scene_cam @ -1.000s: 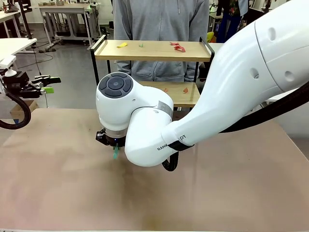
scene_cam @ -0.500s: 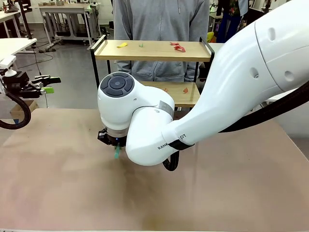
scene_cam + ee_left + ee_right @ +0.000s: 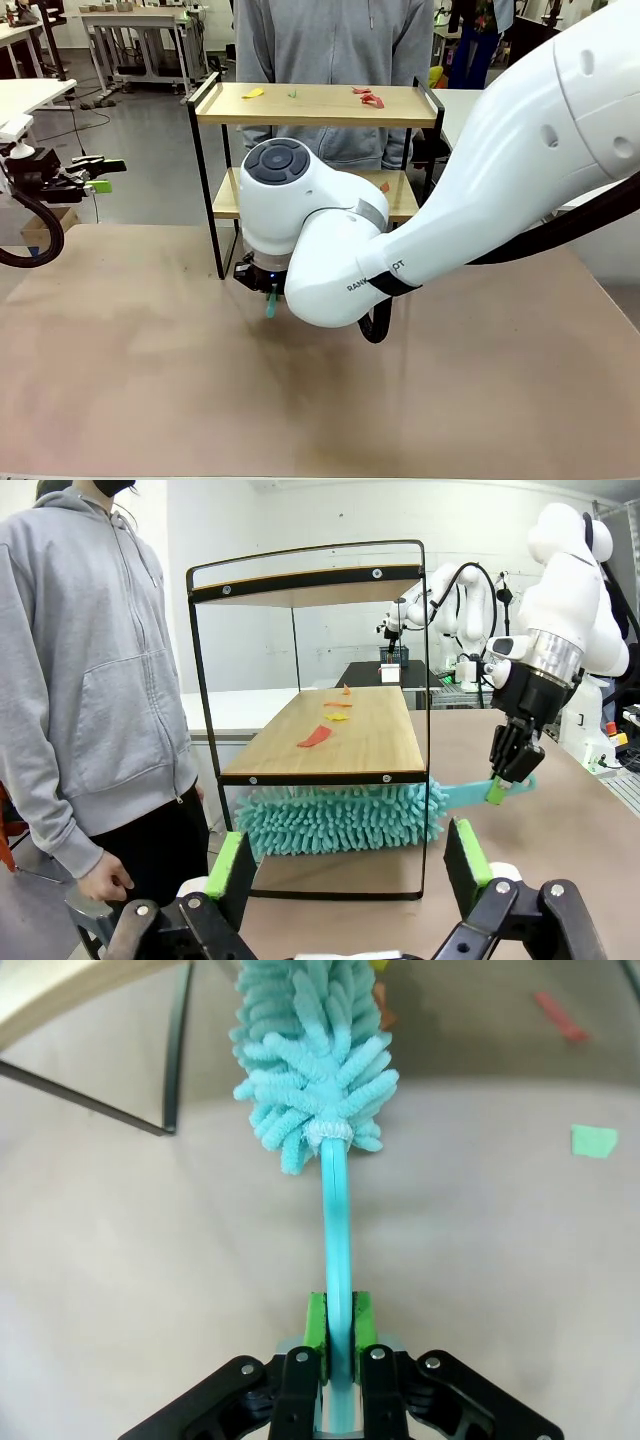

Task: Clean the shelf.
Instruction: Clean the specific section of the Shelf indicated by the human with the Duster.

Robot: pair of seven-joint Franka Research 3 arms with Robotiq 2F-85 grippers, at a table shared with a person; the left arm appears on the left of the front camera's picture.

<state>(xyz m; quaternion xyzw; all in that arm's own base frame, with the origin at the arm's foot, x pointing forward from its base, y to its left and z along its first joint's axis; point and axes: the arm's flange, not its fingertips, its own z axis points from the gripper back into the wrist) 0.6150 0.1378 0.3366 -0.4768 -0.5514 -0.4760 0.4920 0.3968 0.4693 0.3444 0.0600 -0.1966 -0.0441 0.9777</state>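
Clamping a teal duster (image 3: 318, 1050) by its handle, the right claw (image 3: 338, 1320) holds the fluffy head beneath the lower board of the shelf (image 3: 310, 103) — at the far edge of the table (image 3: 150, 380) — left claw (image 3: 348, 860) spread apart.

The scene is lit brightly and evenly from overhead. A soft, diffuse shadow is cast on the bench (image 3: 150, 380) beneath the right arm (image 3: 520, 170), whose white shell is touched with mild highlights. In the left wrist view the shelf (image 3: 370, 740) frame is bowed by wide-angle distortion, and the left fingers (image 3: 232, 875) are rendered slightly soft. In the right wrist view the duster (image 3: 315, 1060) is sharp, while the corners are curved and blurred.
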